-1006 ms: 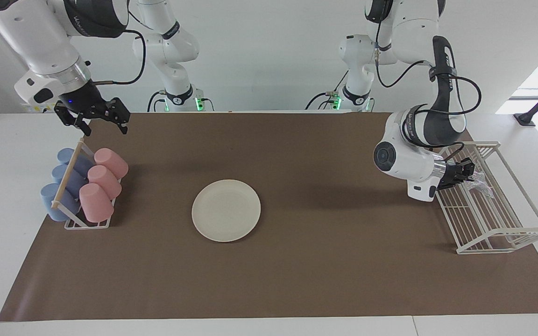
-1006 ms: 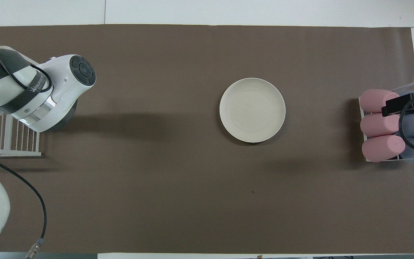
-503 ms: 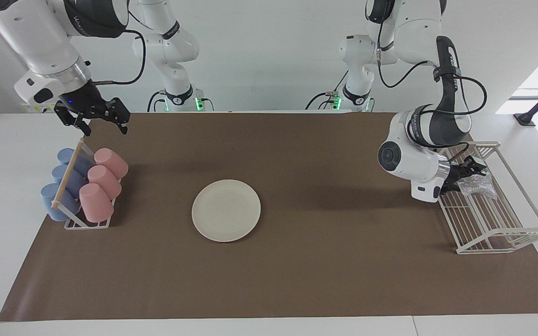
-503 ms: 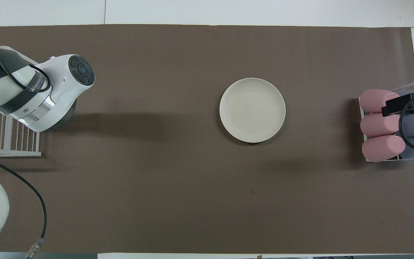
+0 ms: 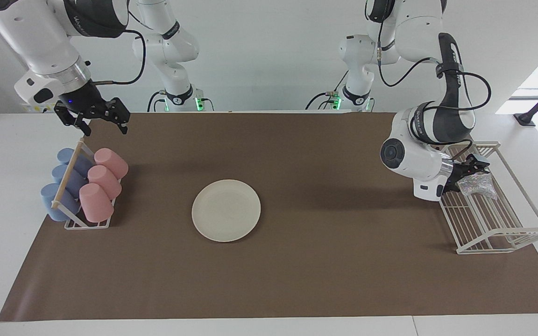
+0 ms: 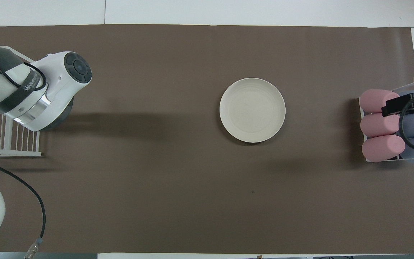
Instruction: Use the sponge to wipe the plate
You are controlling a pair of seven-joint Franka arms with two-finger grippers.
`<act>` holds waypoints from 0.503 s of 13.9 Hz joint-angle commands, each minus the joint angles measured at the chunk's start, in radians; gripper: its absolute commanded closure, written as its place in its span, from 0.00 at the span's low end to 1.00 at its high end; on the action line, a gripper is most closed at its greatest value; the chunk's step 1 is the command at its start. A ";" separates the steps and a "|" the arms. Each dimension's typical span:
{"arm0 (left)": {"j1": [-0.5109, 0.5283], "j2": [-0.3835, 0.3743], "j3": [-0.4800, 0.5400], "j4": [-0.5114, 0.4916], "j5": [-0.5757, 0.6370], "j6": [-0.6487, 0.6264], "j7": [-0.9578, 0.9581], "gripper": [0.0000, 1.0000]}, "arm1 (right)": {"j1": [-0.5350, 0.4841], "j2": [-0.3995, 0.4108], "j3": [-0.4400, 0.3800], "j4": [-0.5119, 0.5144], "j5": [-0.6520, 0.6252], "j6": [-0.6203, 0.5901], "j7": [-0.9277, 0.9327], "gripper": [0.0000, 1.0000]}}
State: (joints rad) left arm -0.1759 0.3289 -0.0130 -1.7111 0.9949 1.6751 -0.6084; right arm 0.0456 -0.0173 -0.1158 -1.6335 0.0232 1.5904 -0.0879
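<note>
I've got the plate [image 5: 226,210] sitting mid-table on the brown mat [image 5: 297,280], w/ bare mat all round it. It lies well apart from both racks, so plenty of room to move there.

Left end effector [image 5: 473,169] is at the wire rack [image 5: 498,219], at the left arm's end of the table, its fingers apart, just beside the sponge [image 5: 475,184]. I can't tell if a fingertip touches it. Sponge lies in the rack, at the end nearer the robots. A sec ago that end effector was clamped on the sponge lower in the rack; since then it has let go, and the wrist has lifted a bit and moved outward, toward the table's end.

Right end effector [image 5: 103,120] waits w/ fingers apart, over the mat corner next to the cup rack [image 5: 84,224], same spot as before. That rack holds three pink cups [image 5: 103,184] and blue cups [image 5: 63,186], all lying tilted, at the right arm's end of the table.

Plate hasn't shifted.
</note>
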 commanded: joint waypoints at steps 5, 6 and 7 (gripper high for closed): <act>0.039 -0.122 0.002 0.122 -0.324 -0.017 0.243 0.00 | -0.003 -0.007 -0.001 -0.005 -0.009 -0.007 0.011 0.00; 0.042 -0.142 0.004 0.125 -0.375 -0.017 0.283 0.00 | -0.003 -0.009 -0.001 -0.005 -0.009 -0.007 0.011 0.00; 0.059 -0.171 0.005 0.126 -0.444 -0.018 0.327 0.00 | -0.003 -0.009 -0.001 -0.005 -0.009 -0.007 0.011 0.00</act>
State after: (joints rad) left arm -0.1369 0.2028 -0.0087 -1.5914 0.6525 1.6712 -0.3591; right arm 0.0456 -0.0173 -0.1158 -1.6335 0.0232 1.5904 -0.0879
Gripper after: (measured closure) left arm 0.000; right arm 0.000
